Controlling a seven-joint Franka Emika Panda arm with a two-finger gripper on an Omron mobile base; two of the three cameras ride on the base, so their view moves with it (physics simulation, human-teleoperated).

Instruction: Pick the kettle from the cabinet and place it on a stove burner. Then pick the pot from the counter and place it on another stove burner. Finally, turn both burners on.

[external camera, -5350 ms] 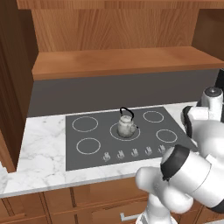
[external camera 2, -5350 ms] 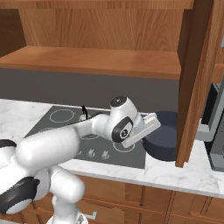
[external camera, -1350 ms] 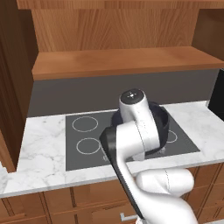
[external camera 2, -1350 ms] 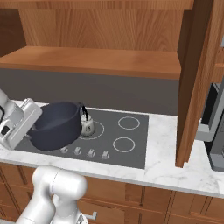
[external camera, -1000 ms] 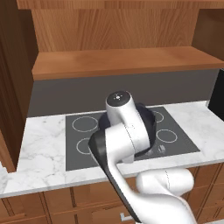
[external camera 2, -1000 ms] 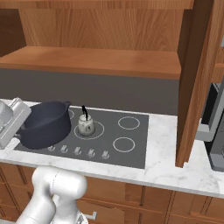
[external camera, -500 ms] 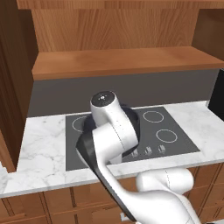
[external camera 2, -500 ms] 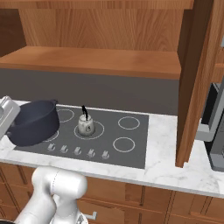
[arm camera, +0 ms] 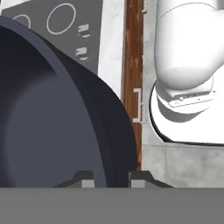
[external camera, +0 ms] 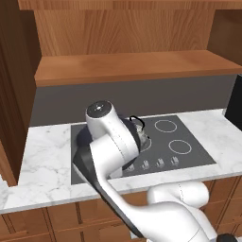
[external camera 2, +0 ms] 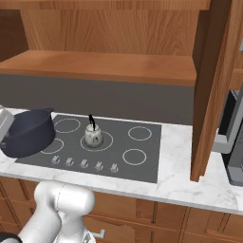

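Note:
The wide dark blue-grey pot hangs slightly tilted over the left burners of the dark cooktop. Whether it touches the glass I cannot tell. My gripper is shut on the pot's rim, one fingertip inside the wall and one outside. In the left base view my arm covers most of the pot. The small silvery kettle with its black loop handle stands upright on the middle burner, just right of the pot. Past my arm, the top of the kettle shows.
A row of burner knobs runs along the cooktop's front edge. White marble counter frames it. The wooden cabinet shelf overhangs the stove, and a tall wooden side panel stands at the right beside a dark appliance.
My gripper has carried the pot leftward, from right beside the kettle to the left end of the cooktop. The kettle has stayed on its burner.

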